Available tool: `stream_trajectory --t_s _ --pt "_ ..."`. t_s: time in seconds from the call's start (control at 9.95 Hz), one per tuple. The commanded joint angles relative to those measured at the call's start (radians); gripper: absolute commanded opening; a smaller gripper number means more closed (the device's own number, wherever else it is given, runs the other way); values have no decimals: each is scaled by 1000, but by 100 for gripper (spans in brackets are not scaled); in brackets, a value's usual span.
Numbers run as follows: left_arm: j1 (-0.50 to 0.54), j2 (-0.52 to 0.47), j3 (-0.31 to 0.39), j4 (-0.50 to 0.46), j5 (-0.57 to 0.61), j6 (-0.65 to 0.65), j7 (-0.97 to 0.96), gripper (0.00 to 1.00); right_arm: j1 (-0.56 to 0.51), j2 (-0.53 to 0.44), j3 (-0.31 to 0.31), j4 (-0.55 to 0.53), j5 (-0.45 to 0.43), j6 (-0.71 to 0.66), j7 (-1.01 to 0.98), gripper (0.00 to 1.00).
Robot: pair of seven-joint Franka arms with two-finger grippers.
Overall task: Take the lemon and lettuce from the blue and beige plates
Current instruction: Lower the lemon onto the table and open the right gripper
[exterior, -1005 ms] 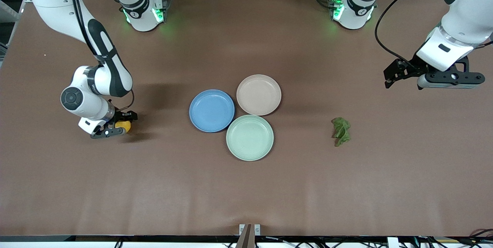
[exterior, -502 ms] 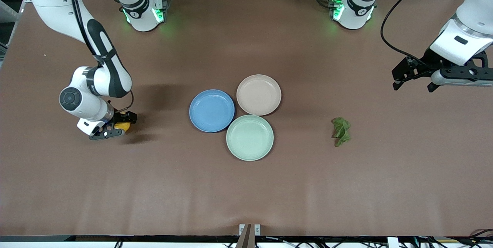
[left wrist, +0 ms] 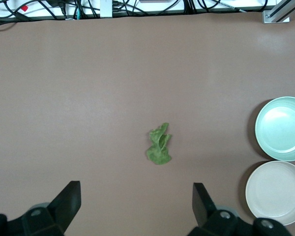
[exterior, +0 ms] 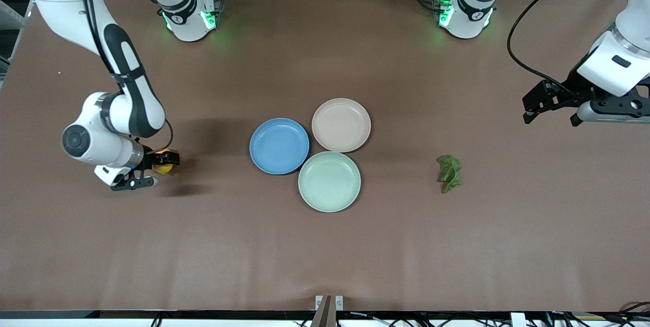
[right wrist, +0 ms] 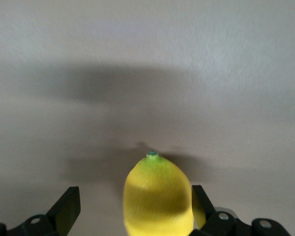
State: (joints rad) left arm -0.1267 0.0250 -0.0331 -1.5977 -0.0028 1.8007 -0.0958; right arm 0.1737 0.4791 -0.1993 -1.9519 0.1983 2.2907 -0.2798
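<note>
Brown worktop (exterior: 325, 246) — three plates at centre, both claws open.

The lemon (exterior: 163, 167) lies on the worktop toward the right arm's end, between the spread fingers of the right claw (exterior: 152, 170), which does not grip it. The lettuce (exterior: 450, 173) lies on the worktop toward the left arm's end; the left claw (exterior: 551, 113) hangs over bare worktop — fingers wide apart, holding nothing. The blue plate (exterior: 279, 145), beige plate (exterior: 341, 125) and mint-green plate (exterior: 329, 181) touch one another.
</note>
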Motion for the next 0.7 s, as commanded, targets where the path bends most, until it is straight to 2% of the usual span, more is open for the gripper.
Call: stream_trajectory --t_s 0.0,0.4,0.6 --pt "6 6 -2 32 -5 -29 27 100 -7 -2 -8 71 21 -56 -2 100" --pt "6 -10 -8 10 -5 -113 28 100 -23 -2 -11 223 -5 -236 -1 100" --pt "4 -31 -8 -17 -5 -109 30 100 -20 -40 -11 220 -17 -246 10 100"
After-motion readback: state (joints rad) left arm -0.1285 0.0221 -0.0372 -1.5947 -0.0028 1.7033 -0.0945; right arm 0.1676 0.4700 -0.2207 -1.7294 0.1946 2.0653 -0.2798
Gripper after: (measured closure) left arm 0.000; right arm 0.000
